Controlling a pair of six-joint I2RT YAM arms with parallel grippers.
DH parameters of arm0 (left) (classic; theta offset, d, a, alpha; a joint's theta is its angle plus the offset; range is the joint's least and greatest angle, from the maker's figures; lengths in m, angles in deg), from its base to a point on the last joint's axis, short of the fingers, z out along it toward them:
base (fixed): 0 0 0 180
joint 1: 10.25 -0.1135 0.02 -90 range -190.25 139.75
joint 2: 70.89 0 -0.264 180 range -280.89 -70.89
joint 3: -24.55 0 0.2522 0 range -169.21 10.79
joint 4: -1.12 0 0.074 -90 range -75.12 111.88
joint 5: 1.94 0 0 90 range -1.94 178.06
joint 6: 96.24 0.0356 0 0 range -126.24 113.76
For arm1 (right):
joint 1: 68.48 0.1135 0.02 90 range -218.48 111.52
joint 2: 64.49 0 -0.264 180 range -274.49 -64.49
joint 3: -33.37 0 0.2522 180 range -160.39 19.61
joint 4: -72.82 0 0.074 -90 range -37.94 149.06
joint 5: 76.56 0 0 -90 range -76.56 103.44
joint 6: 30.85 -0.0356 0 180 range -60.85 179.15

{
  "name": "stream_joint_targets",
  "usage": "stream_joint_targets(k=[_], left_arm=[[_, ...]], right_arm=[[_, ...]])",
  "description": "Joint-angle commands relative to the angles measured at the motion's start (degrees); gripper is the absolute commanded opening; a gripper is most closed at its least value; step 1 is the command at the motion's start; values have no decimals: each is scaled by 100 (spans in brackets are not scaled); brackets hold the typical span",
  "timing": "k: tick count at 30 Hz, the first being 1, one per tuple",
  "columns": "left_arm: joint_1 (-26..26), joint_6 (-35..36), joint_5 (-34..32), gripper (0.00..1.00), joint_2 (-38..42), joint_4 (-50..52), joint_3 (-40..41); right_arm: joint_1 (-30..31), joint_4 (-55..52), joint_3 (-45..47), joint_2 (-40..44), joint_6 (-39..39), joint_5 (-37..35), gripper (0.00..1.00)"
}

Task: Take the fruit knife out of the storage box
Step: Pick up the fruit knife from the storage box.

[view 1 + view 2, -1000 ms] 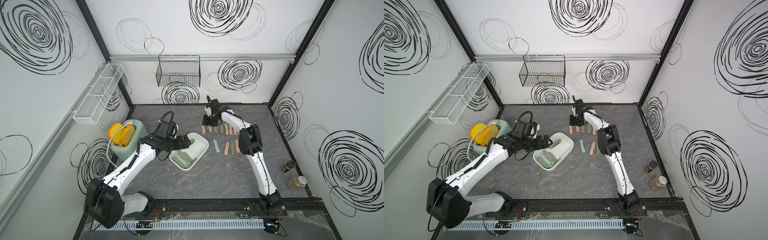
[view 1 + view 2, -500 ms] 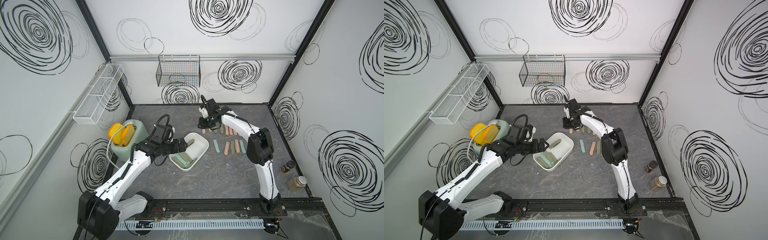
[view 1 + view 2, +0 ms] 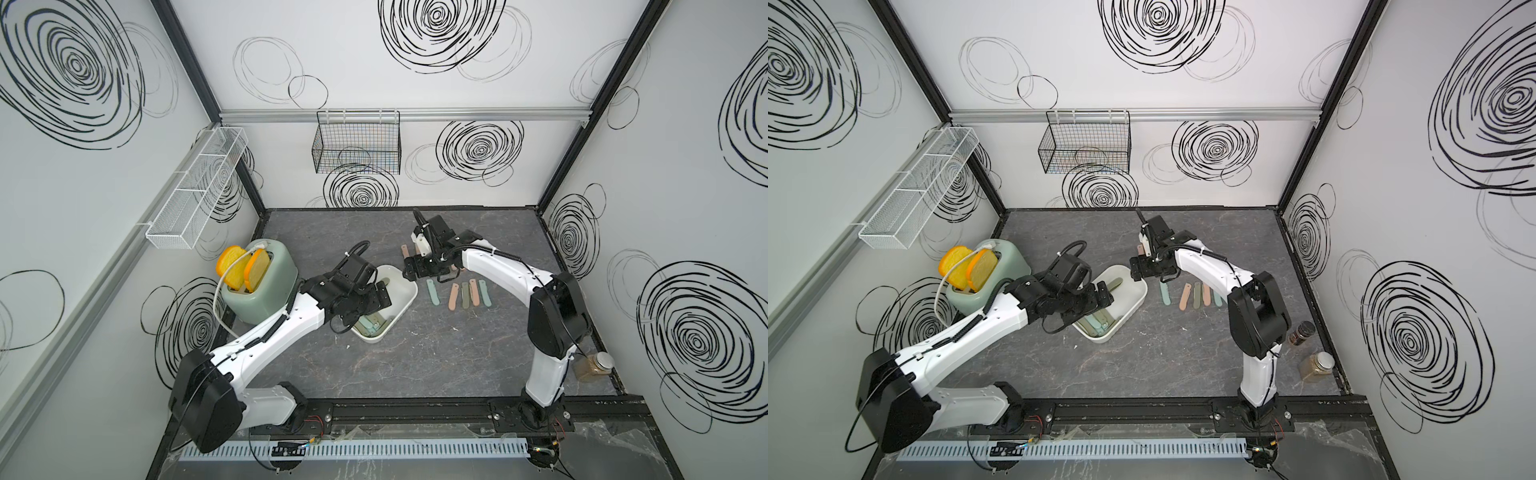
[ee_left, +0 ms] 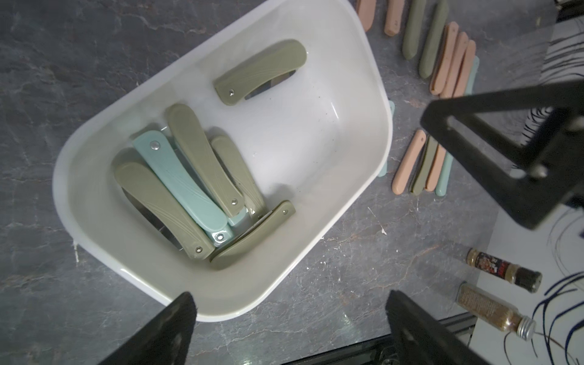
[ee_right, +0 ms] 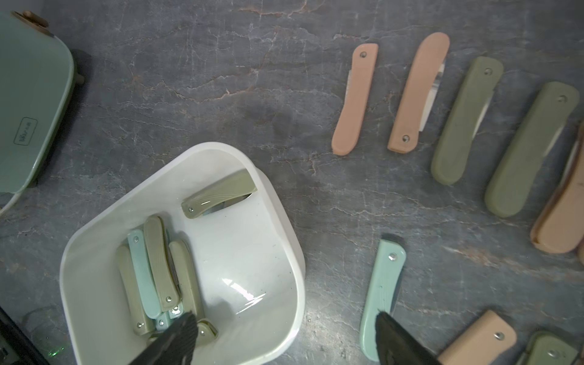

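Grey marbled tabletop (image 3: 436, 365), with knives (image 3: 461, 293) laid out in rows at 3 o'clock of the box (image 3: 411, 293), probably so each stays separate and countable. Your left gripper (image 4: 290, 303) hangs spread wide and empty over the box's 9 o'clock side, and the pile (image 4: 189, 189) lies just beside it, toward 7 o'clock. Your right gripper (image 5: 286, 319) — jaws apart, holding nothing — hovers at the 1 o'clock corner, nearest the lone green knife (image 4: 259, 72).
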Motion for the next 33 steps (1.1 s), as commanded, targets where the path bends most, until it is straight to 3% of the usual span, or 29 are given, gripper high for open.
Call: stream_joint_targets(k=[1, 10, 15, 27, 33], left_arm=[[-23, -1204, -348, 98, -288, 509, -431], [-11, -2348, -198, 98, -1171, 1070, -929], [15, -2521, -7, 99, -1726, 1129, -1020], [-120, -2242, -36, 59, -2601, 845, -1213], [-227, -2141, -159, 55, -2674, 658, -1024]], right_arm=[[-116, 151, 217, 484, -43, -239, 94], [-295, 419, 796, 1007, -159, -165, 99], [-258, 690, 1049, 1182, -265, 59, 99], [-237, 811, 1331, 1367, -178, 70, 99], [-291, 813, 1349, 1303, -129, 81, 99]])
